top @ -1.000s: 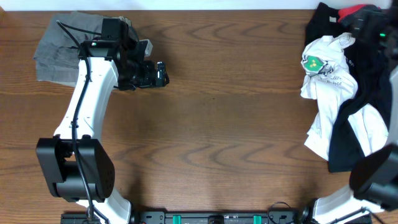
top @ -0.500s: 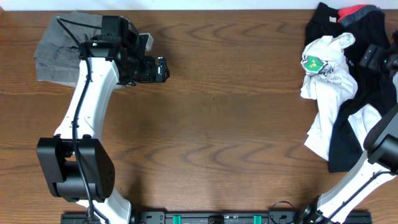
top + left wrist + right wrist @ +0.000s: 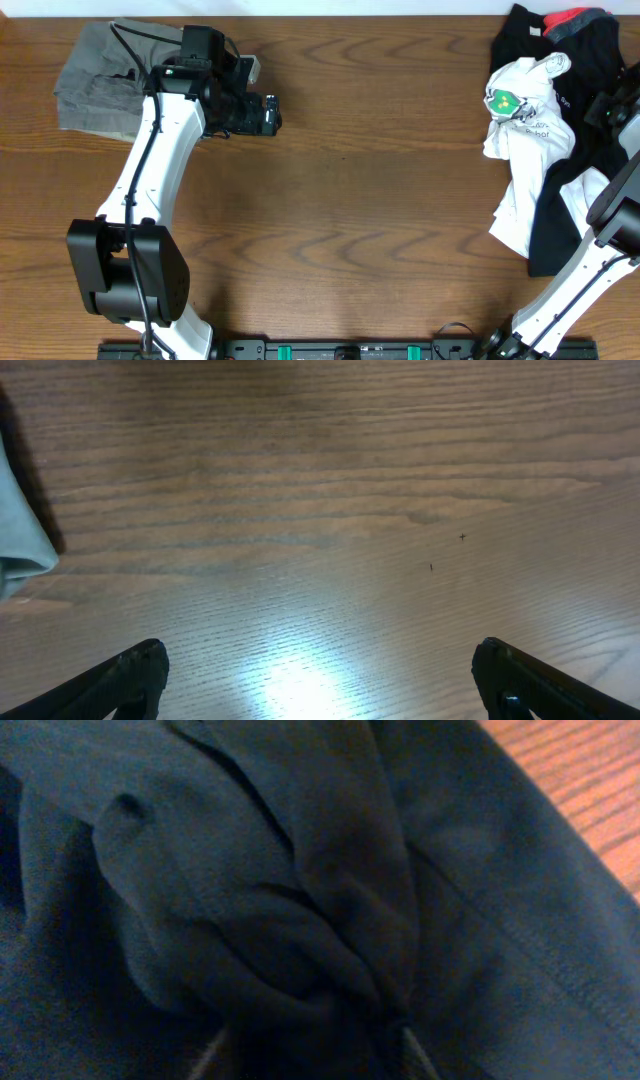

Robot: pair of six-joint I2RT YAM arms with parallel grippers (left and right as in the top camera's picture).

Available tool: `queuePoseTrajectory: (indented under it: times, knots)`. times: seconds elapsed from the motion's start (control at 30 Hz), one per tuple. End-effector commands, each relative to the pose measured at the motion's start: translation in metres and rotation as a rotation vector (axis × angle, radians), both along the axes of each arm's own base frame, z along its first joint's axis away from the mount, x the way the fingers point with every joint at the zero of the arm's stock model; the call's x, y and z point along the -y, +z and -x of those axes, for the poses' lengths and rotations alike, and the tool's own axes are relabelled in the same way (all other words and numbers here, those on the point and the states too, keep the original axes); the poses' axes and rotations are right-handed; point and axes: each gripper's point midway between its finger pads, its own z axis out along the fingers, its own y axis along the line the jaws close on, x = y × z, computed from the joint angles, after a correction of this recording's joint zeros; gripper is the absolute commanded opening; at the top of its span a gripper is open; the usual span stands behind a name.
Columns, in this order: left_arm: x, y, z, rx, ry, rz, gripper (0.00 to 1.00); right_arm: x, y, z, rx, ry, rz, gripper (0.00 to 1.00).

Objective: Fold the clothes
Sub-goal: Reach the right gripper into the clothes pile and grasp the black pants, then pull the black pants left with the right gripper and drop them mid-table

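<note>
Swamping the right pincer (image 3: 608, 108), black trousers (image 3: 300, 870) hide its grip (cannot tell); left pincer (image 3: 320, 655) gapes wide.

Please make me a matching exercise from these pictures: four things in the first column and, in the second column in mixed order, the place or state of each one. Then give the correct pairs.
Column one
1. flat grey folded cloth
2. crumpled white T-shirt with green print
3. black fabric garment pile
4. left claw

Column two
a. open, holding nothing, over the bare brown wooden table
b. at the far left corner of the table
c. along the right edge, partly under another garment
d. lying on dark fabric at the right side

Pairs: 1-b, 2-d, 3-c, 4-a
</note>
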Motion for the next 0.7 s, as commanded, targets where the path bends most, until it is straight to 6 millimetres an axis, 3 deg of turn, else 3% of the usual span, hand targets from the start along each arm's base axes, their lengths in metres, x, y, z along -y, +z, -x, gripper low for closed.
queuePoseTrajectory:
  times: [0.0,0.1,0.17,0.27,0.37,0.47,0.57,0.67]
  knots:
    - [-0.001,-0.003,0.002,-0.001,-0.013,-0.017,0.98,-0.002,-0.022,0.003,-0.026,-0.004,-0.033,0.25]
    - [-0.001,-0.003,0.002,-0.002,-0.010,-0.016,0.98,-0.001,-0.019,0.002,-0.019,-0.015,-0.035,0.01]
    - [-0.001,-0.003,0.001,0.001,-0.010,-0.016,0.98,0.002,-0.005,-0.002,0.008,-0.026,-0.034,0.01]
    - [-0.001,-0.002,-0.001,0.009,-0.008,-0.012,0.98,0.002,0.039,-0.012,0.068,-0.011,-0.025,0.01]
    - [0.001,-0.001,-0.003,0.020,-0.005,-0.003,0.98,0.000,0.103,-0.020,0.150,0.016,0.000,0.01]
    - [0.001,0.000,-0.005,0.028,-0.005,-0.002,0.98,-0.010,0.187,-0.023,0.264,0.061,0.034,0.01]
    - [0.001,0.001,-0.008,0.041,-0.005,-0.002,0.98,-0.033,0.275,-0.014,0.376,0.120,0.068,0.01]
    - [0.001,0.006,-0.011,0.061,-0.004,0.000,0.98,-0.063,0.336,0.000,0.448,0.176,0.102,0.01]
